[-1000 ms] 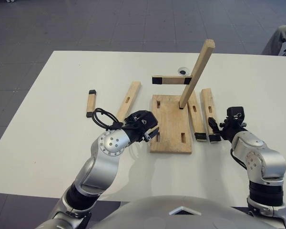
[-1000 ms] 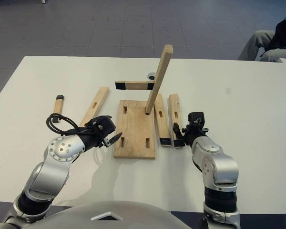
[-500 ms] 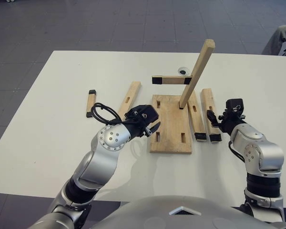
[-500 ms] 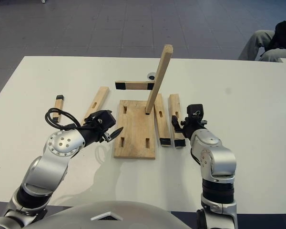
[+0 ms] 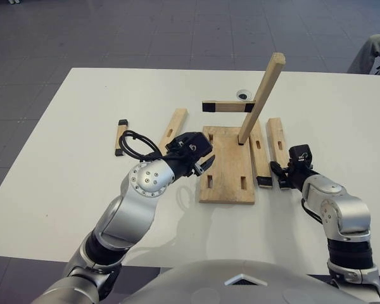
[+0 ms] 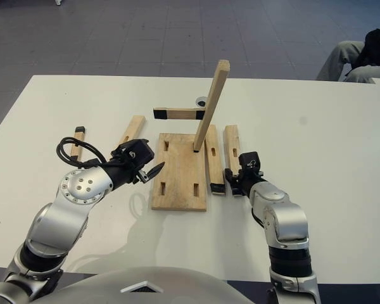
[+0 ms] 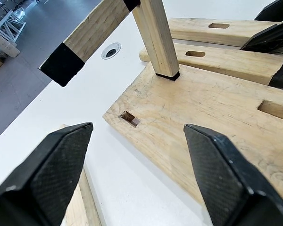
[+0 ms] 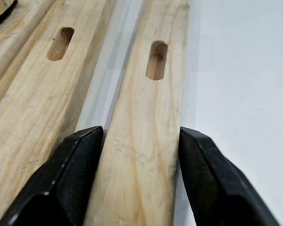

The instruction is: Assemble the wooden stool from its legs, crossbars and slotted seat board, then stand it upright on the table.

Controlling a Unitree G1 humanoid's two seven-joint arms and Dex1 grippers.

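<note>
Left gripper [image 7: 137,129], fingers open, is hovering over the slotted seat board [image 5: 228,171]; right gripper [image 8: 140,132], fingers open, is straddling the rightmost leg [image 5: 278,142].

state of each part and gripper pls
seat board: flat
upright leg: slotted in, tilted
raised crossbar: joined to upright leg
inner right leg: flat
outer right leg: flat
left leg: flat
loose crossbar: flat
left gripper: open, at seat board's edge
right gripper: open, astride outer right leg
</note>
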